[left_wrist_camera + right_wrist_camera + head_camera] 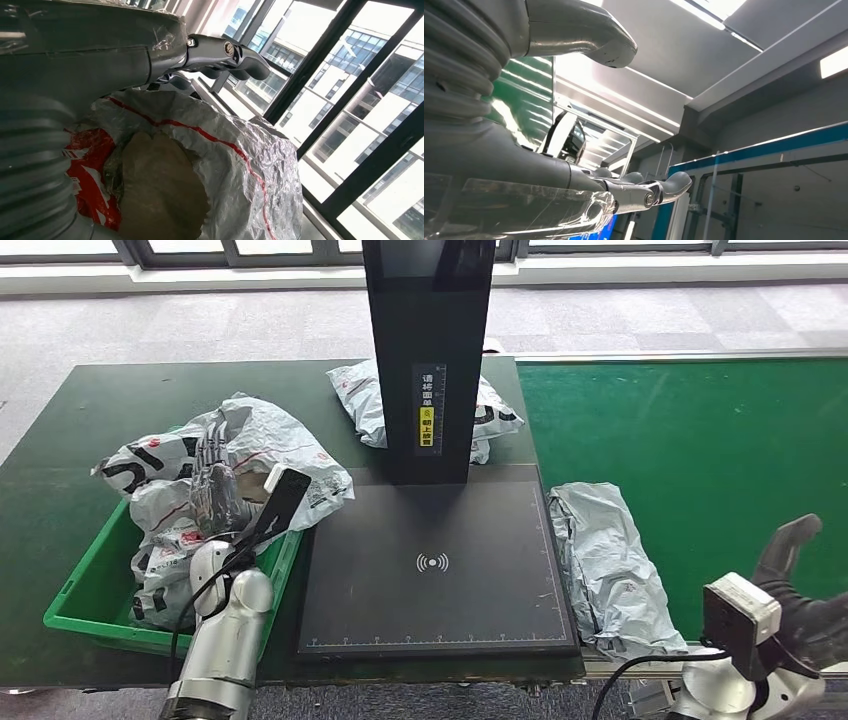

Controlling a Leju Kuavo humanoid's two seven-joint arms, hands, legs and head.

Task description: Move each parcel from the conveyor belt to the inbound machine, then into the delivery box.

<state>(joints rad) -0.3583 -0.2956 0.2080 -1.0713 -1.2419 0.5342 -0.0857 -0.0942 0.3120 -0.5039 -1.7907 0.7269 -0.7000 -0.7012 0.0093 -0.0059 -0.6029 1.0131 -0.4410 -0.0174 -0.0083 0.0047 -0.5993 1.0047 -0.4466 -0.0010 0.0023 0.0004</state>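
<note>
Parcels are what you are sorting, and the nearest one (610, 570) lies at the left edge of the green conveyor belt (700, 440), just beside the black scanner plate (430, 570) of the inbound machine and untouched. Your right hand (800, 590) sits low at the near right, palm up with the fingers spread and nothing in them; the wrist view shows mostly ceiling and walls, so swing it over that parcel and turn the palm down before you close. Take the bag around its bulky middle, since the loose film will slip if you pinch a corner.

Your left hand (212, 475) rests over the grey bags heaped in the green box (85, 610) on the table (60, 430). Its fingers look extended against the top bag (210, 170), though I cannot tell for sure whether it grips any film. Lift it straight up so nothing drags out of the heap.

Farther back, another parcel (365, 390) lies behind the machine's black post (428, 350); leave it for later.
</note>
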